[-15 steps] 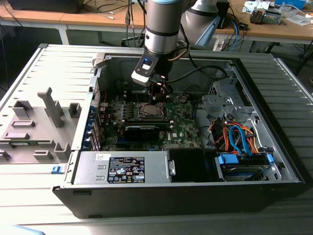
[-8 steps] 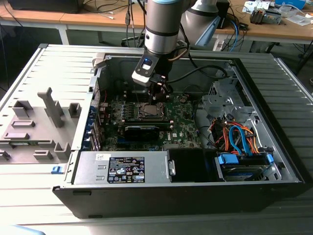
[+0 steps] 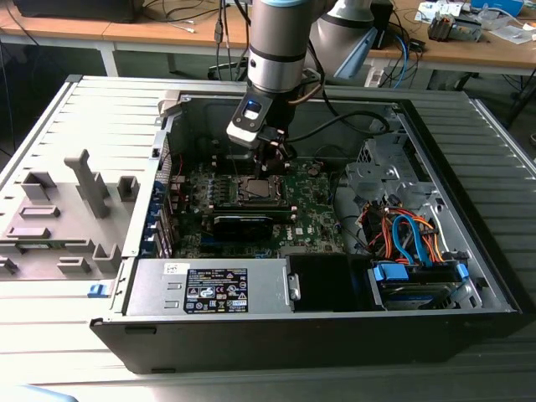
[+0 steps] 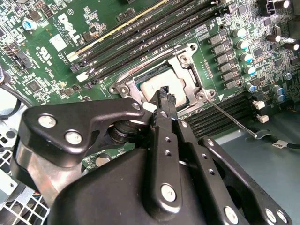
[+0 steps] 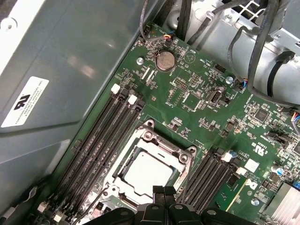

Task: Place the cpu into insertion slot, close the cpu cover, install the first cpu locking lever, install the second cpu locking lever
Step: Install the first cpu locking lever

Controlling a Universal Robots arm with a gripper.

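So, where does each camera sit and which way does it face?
Exterior view: off the arm, above the open case, facing down into it; shows the arm and end effector.
First wrist view: on the wrist, facing down at the board; shows the end effector tips.
Second wrist view: on the wrist, facing down past the end effector, its black body close.
Shared: both wrist views show the cpu by the tips.

Silvery-grey square cpu [image 5: 147, 172] lies flat in the insertion slot [image 3: 271, 189], centre of the exterior view; silvery cpu cover [image 5: 165, 144] lies closed around it
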